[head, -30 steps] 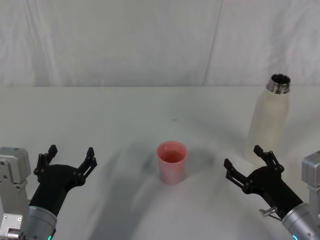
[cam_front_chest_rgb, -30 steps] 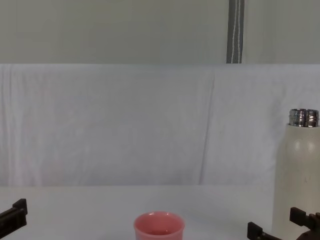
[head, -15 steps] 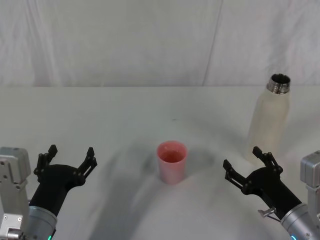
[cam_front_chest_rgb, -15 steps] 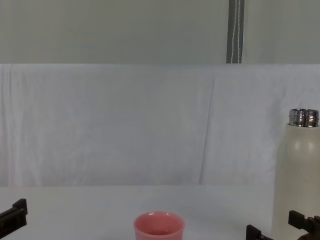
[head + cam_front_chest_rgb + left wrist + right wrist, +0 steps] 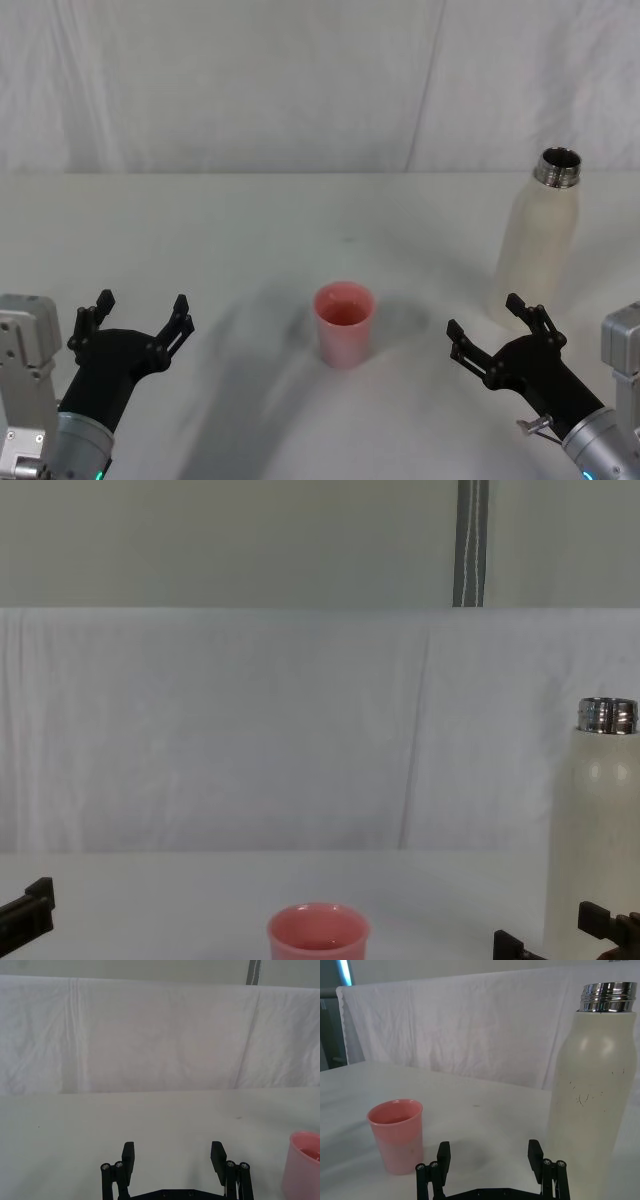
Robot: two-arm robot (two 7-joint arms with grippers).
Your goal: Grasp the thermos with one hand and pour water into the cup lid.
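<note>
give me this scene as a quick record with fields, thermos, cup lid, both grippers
thermos: upright on the table's right side, steel neck uncapped, not held
cup lid: pink, upright near table centre, apart from the thermos
right gripper: open, low, just short of the thermos
left gripper: open, low at left, holding nothing

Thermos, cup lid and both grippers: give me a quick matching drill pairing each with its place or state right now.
Things:
1. thermos
2. cup lid
3. left gripper
4. right gripper

States:
A. open, just in front of the cream bottle
B. pink, mid-table
C. upright, uncapped, far right
D. open, out on the left with nothing nearby

Pairs: 1-C, 2-B, 3-D, 4-A
</note>
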